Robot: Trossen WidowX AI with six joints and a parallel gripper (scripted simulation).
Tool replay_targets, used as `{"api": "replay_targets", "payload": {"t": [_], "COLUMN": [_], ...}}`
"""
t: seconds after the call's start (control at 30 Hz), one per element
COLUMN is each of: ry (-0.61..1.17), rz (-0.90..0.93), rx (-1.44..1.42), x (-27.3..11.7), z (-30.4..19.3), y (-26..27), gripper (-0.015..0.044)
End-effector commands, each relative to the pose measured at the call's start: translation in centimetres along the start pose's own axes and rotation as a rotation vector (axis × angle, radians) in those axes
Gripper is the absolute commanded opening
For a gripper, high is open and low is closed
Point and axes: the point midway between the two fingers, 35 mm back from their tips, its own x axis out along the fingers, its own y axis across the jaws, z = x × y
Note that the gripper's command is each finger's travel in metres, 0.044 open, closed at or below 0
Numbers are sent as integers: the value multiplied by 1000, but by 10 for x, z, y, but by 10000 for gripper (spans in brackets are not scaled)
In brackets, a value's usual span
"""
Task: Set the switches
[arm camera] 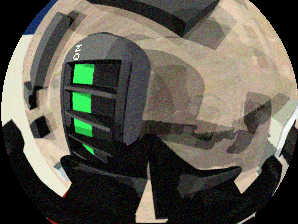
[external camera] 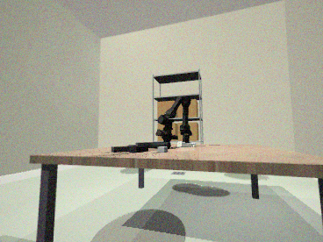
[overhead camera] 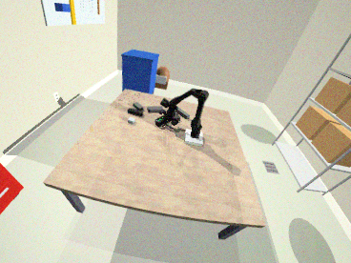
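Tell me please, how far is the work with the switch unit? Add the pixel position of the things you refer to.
The controller unit (arm camera: 137,95) sits with its switches facing up, so its label is hidden. Four green ends show; the remaining switches are covered. Whether any setting is correct, I cannot tell. The gripper (overhead camera: 164,120) (arm camera: 149,137) is shut, holding nothing, close over the unit. Left: confirming all six settings and moving away.

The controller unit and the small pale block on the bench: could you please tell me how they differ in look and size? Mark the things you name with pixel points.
The controller unit (arm camera: 137,92) is dark grey, while the small block (overhead camera: 132,120) (external camera: 162,149) is pale. The controller unit carries a row of green-ended rocker switches and "ON" lettering; no such markings can be made out on the small block. Both rest on the bench.
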Motion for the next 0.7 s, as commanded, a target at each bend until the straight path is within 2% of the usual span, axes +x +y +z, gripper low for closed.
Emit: {"api": "replay_targets", "payload": {"t": [0.0,0.67], "ry": [0,0], "rz": [22,22], "rx": [-4,-4], "x": [0,2], "z": [0,0], "y": [12,18], "gripper": [0,0]}}
